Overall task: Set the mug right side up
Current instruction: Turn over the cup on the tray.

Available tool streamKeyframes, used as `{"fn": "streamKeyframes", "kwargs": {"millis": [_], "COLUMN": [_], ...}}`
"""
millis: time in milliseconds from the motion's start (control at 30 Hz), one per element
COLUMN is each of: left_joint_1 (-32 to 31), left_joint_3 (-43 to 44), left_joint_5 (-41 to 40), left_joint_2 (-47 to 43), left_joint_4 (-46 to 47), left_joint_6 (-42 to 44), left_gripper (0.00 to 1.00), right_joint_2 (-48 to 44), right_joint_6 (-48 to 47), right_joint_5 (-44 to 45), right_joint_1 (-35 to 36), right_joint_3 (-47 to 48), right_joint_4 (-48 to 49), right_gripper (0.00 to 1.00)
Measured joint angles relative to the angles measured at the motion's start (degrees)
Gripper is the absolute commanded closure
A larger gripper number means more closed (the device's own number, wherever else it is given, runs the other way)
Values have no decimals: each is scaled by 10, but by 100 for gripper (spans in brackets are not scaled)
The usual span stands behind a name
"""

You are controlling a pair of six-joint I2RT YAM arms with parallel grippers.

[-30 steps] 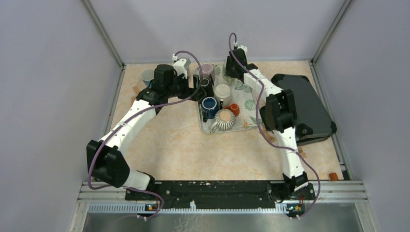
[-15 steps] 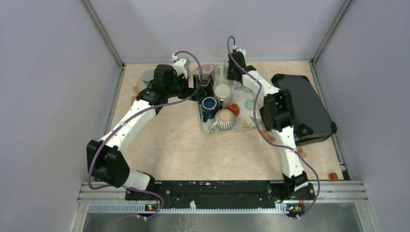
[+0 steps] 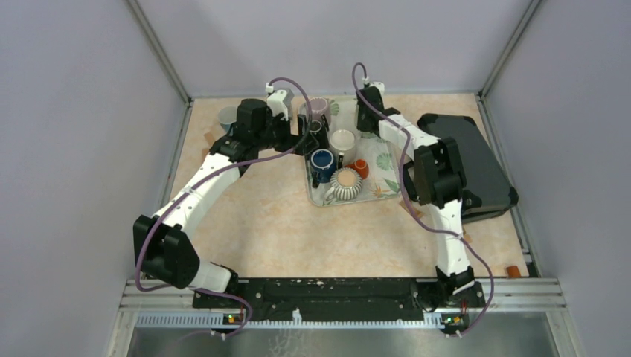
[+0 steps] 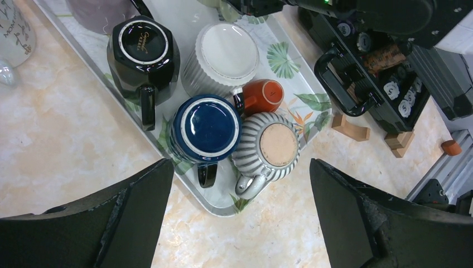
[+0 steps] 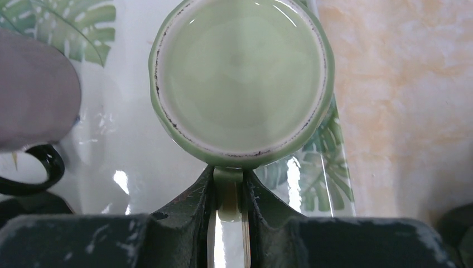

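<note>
Evidently, at the edge of the tray point(image 5: 134, 151) the inverted green mug point(image 5: 240, 78) is clamped by its handle point(image 5: 228, 194) in the right end effector point(image 5: 228, 177); the left end effector point(image 4: 237, 167) is spread. Slip on the thin handle could be caused by lifting.

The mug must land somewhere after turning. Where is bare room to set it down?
Bare table between tray and arm bases. A narrow strip on the tray right of the white mug, near the green mug. Crowded around the blue mug.

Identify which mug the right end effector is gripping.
The only pale green mug, base up: the right end effector pinches its handle.
</note>
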Motion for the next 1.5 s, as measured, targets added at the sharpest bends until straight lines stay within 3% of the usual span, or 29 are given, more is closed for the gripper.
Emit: {"fn": "streamKeyframes", "kwargs": {"millis": [67, 367, 600, 900, 1500], "left_joint_1": [0, 0, 0, 0, 4], "left_joint_3": [0, -7, -7, -7, -7], "left_joint_5": [2, 6, 10, 10, 12], "left_joint_2": [0, 0, 0, 0, 0], "left_joint_4": [0, 0, 1, 1, 5], "left_joint_6": [0, -2, -2, -2, -2], "left_gripper": [2, 2, 2, 2, 2], "right_joint_2": [-22, -98, -103, -102, -85], "right_joint_6": [0, 0, -2, -2, 3], "right_joint_5": [-1, -17, -26, -27, -22], "right_joint_1": [0, -2, -6, -8, -10], "right_joint_3": [-30, -142, -151, -141, -82], "right_joint_4": [0, 7, -9, -27, -60], "right_gripper": [100, 68, 59, 60, 73]}}
